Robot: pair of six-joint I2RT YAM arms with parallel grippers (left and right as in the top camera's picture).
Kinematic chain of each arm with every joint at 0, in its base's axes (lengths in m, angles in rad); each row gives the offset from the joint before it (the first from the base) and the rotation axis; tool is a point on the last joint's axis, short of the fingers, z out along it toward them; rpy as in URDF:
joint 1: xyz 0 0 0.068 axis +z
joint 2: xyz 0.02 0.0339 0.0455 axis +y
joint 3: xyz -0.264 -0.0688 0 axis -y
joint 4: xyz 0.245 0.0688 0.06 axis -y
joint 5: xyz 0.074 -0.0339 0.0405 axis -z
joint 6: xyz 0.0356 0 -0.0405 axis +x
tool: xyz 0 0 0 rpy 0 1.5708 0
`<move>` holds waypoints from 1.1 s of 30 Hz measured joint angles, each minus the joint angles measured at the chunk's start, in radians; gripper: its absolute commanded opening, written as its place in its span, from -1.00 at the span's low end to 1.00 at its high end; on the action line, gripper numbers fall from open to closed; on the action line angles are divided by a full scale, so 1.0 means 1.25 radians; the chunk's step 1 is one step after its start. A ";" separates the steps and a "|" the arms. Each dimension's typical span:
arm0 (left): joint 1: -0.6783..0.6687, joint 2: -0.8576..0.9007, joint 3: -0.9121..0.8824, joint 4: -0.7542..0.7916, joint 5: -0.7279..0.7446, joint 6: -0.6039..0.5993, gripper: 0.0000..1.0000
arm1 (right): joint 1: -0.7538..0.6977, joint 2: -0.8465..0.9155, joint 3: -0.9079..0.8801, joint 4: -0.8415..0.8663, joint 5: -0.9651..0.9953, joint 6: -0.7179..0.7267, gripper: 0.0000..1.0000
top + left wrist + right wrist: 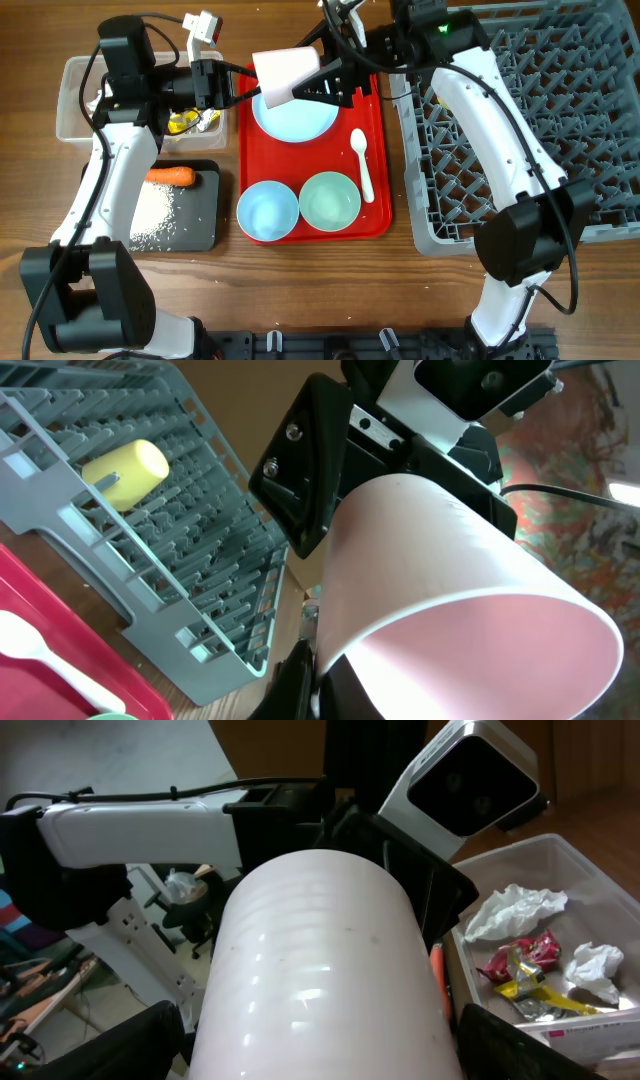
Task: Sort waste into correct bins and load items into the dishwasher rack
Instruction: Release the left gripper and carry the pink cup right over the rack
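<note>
Both arms reach toward each other over the flat red serving tray [378, 215] and meet above the pale blue round plate [300, 120]. The pink plastic cup [285, 72] is held there on its side, with its mouth toward the left arm. The left end effector [250, 88] is pinched tight on the cup's rim. The right end effector [312, 82] is spread wide, its fingers flanking the cup's base with a gap on either side.
</note>
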 measured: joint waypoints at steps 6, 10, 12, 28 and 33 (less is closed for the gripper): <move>0.000 0.000 0.000 -0.001 0.000 0.000 -0.89 | 0.000 0.000 0.000 0.003 0.000 0.024 0.44; 0.000 0.000 0.000 -0.001 0.000 0.000 -0.73 | 0.000 0.000 0.000 0.007 0.000 0.024 0.28; 0.000 0.000 0.000 -0.001 0.000 0.000 -0.60 | 0.000 0.000 0.000 0.009 0.000 0.025 0.21; 0.038 0.000 0.000 -0.003 0.000 -0.004 -0.26 | -0.007 0.000 0.000 0.012 0.000 0.029 -0.02; 0.083 0.000 0.000 -0.022 0.000 -0.010 -0.26 | -0.065 0.000 0.000 0.024 0.010 0.076 -0.09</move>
